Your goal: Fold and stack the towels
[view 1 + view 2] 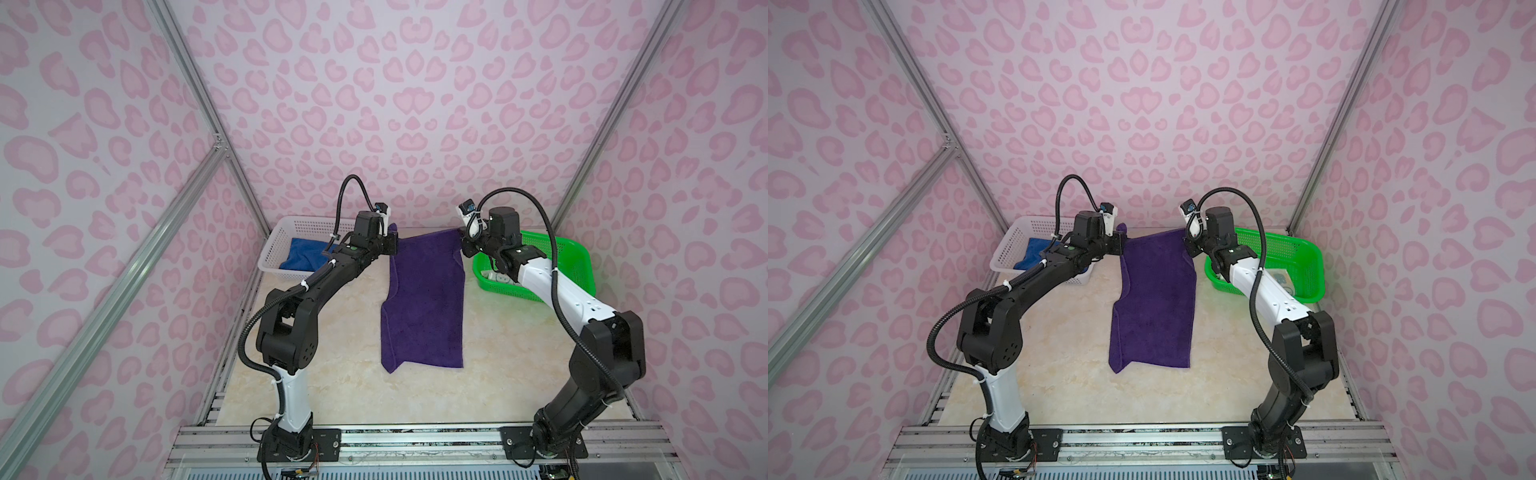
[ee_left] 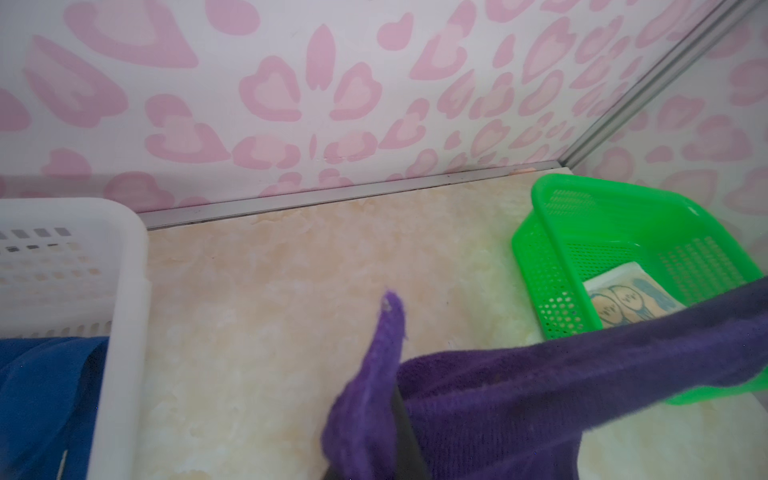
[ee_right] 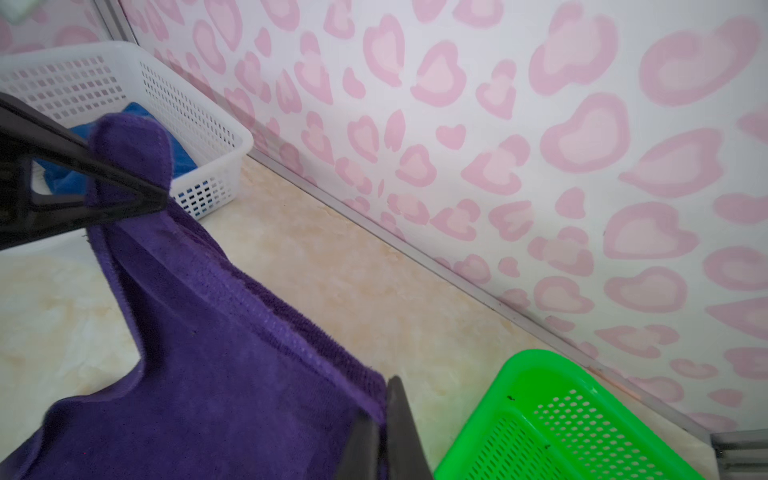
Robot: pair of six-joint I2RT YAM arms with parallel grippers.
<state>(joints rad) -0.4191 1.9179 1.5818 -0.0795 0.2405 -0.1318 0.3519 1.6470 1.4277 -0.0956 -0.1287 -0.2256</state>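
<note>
My left tool (image 1: 393, 240) and right tool (image 1: 462, 246) each clamp a far corner of the purple towel (image 1: 424, 299), raised at 12 o'clock; its rest lies mid-surface (image 1: 332, 395). Blue towel (image 1: 301, 255) sits in white basket (image 1: 282, 226), 10 o'clock.

Clock directions are read from above, with twelve o'clock at the back wall (image 1: 415, 124). A purple towel (image 1: 424, 299) covers the middle of the table (image 1: 332, 390) from twelve nearly to six. Its far edge is raised, clamped by the left gripper (image 1: 394, 242) at eleven and the right gripper (image 1: 462, 245) at one. A white basket (image 1: 270, 245) fills the corner at ten. A green basket (image 1: 575, 266) fills the corner at two. The left arm (image 1: 328, 274) slants in from seven and the right arm (image 1: 569, 299) from five. Bare tabletop lies open at six, at eight and four beside the towel, and along the wall at twelve.
</note>
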